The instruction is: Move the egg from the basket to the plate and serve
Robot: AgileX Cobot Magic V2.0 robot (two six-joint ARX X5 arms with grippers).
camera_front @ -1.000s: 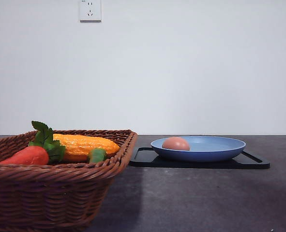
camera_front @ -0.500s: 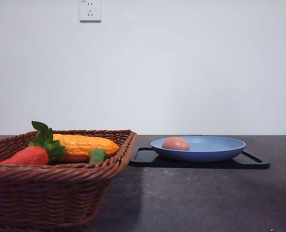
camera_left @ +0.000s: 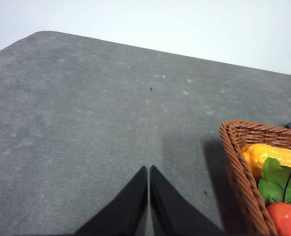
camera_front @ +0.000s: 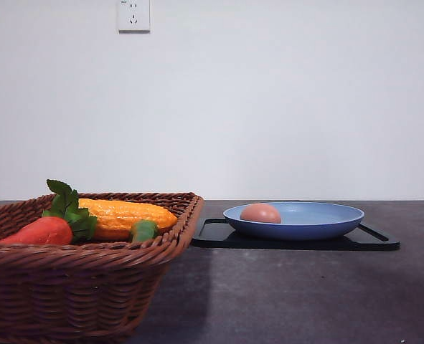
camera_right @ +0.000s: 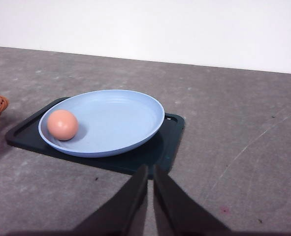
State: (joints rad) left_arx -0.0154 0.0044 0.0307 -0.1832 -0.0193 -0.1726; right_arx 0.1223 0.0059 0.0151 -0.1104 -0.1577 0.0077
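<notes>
A: One egg (camera_front: 260,213) rests in the plate (camera_front: 319,223) up front, unmoved over the last second; basket (camera_front: 75,287) nearby.

B: Left end effector (camera_left: 148,169) pressed together, empty. Right end effector (camera_right: 150,169) likewise, short of the plate. Transfer looks finished.

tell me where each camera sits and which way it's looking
Front view: low at the table's near edge, facing forward at the wall; basket, then egg on the blue plate atop the black tray.
Left wrist view: above bare table beside the basket; shut left claw.
Right wrist view: angled down at the plate, egg; shut right claw.
Shared: front and right wrist views both show egg, plate, tray.
</notes>
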